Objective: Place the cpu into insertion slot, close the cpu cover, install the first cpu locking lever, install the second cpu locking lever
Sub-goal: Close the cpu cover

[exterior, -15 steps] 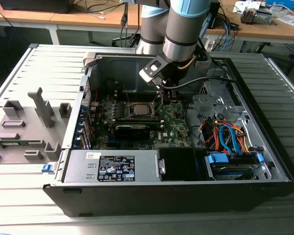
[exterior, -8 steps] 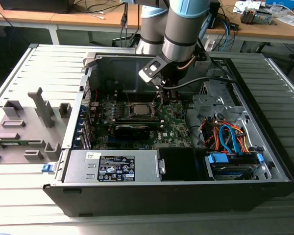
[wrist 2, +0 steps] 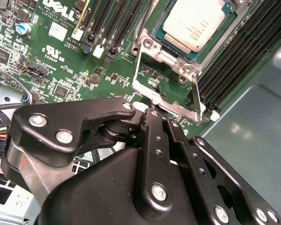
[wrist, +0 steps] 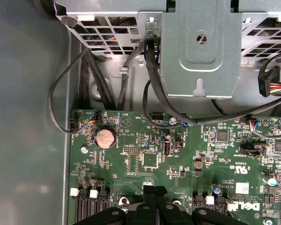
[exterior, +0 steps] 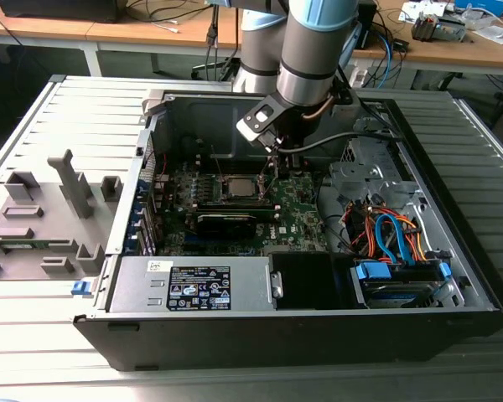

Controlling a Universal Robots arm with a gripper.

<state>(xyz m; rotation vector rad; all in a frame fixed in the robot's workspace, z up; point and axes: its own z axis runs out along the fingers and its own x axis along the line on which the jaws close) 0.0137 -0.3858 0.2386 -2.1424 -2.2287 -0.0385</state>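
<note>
Gripper (wrist 2: 154, 112) has its fingers pulled together, tips parked right at the free edge of the cpu cover (wrist 2: 178, 108). It's not actually pinching the plate, can't tell if it's touching it. The cpu (wrist 2: 196, 23) is already sitting in its socket, silver top up, and the cover is swung open off it, so you can see board through its square hole.

Around the socket it's all green motherboard (wrist 2: 61, 70), with black memory slots (wrist 2: 243, 51) just beside it. The first wrist view catches a coin cell battery (wrist: 104, 138) and black cables (wrist: 152, 84) running up to a grey metal drive cage (wrist: 201, 47).

Zooming out, the black PC case (exterior: 318, 327) lies open on its side on a grey slatted tabletop (exterior: 33, 335). The power supply (exterior: 193, 285) sits along the near wall, with blue and orange cables (exterior: 390, 234) toward the exterior view's right. Grey fixture blocks (exterior: 50, 209) sit on the table at the exterior view's left. Behind are wooden desks (exterior: 151, 33) with cables and clutter.
</note>
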